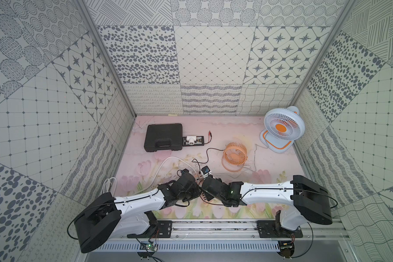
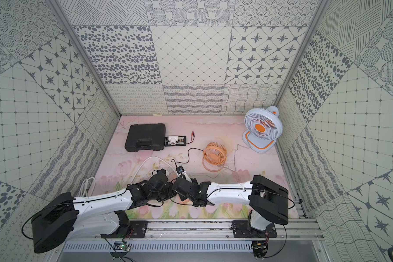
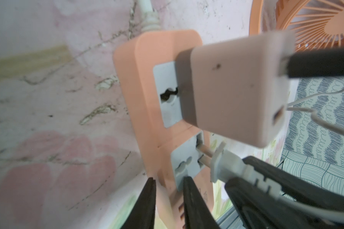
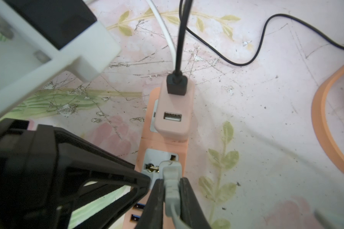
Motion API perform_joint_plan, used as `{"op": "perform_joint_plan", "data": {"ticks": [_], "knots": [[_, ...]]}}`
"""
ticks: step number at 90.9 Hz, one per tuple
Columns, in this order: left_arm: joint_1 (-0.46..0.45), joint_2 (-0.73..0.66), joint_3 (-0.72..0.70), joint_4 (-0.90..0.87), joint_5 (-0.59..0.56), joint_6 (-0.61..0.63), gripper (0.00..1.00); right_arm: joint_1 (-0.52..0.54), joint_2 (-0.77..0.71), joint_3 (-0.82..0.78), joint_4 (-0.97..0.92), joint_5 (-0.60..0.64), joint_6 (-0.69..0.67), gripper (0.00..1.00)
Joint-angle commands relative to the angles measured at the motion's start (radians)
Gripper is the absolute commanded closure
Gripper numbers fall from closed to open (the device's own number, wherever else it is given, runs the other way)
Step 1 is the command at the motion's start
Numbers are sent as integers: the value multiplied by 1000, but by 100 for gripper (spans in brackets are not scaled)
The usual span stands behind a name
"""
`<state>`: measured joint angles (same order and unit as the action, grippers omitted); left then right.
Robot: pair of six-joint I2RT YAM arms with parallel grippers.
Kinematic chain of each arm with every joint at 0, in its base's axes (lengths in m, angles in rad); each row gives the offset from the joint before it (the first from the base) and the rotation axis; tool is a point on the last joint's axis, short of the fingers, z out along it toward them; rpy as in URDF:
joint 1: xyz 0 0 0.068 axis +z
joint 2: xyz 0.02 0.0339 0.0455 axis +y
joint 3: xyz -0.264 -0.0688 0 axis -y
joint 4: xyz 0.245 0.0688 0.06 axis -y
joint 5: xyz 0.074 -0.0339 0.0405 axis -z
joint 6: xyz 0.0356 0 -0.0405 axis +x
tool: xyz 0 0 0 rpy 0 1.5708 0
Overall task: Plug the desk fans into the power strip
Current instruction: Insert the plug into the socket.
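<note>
The peach-orange power strip (image 3: pixel 143 79) lies on the pink floral mat between my two arms, and my left gripper (image 3: pixel 169 188) is shut on its edge. A pink USB adapter (image 4: pixel 175 111) with a black cable fills one white socket. My right gripper (image 4: pixel 171 190) is shut on the white two-prong plug (image 4: pixel 170 174). The plug's prongs (image 3: pixel 204 153) are partly inside the second socket, with bare metal still showing. The desk fan (image 1: pixel 281 127), white-blue with an orange hub, stands at the back right, and its thin white cord trails across the mat towards the arms.
A small orange fan (image 1: pixel 235 154) lies mid-table with a black cable running to the adapter. A black case (image 1: pixel 163 137) and a black box with a white adapter (image 1: pixel 192 141) sit at the back left. The strip's white cord coils at the left (image 1: pixel 109 183).
</note>
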<state>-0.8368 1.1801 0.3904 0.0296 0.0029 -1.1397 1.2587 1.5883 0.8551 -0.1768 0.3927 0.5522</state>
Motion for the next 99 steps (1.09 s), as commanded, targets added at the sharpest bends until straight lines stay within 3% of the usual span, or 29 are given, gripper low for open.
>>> {"op": "perform_joint_plan", "data": {"ticks": [1,50,99], "knots": [[8,4,-5,-74,-34,28,72,20,52,3,-27,-24,19,100],[11,6,-11,-60,-30,33,72,33,91,29,-188,-53,137,100],[11,-4,-25,-49,-28,26,73,33,166,61,-321,-206,202,100]]}}
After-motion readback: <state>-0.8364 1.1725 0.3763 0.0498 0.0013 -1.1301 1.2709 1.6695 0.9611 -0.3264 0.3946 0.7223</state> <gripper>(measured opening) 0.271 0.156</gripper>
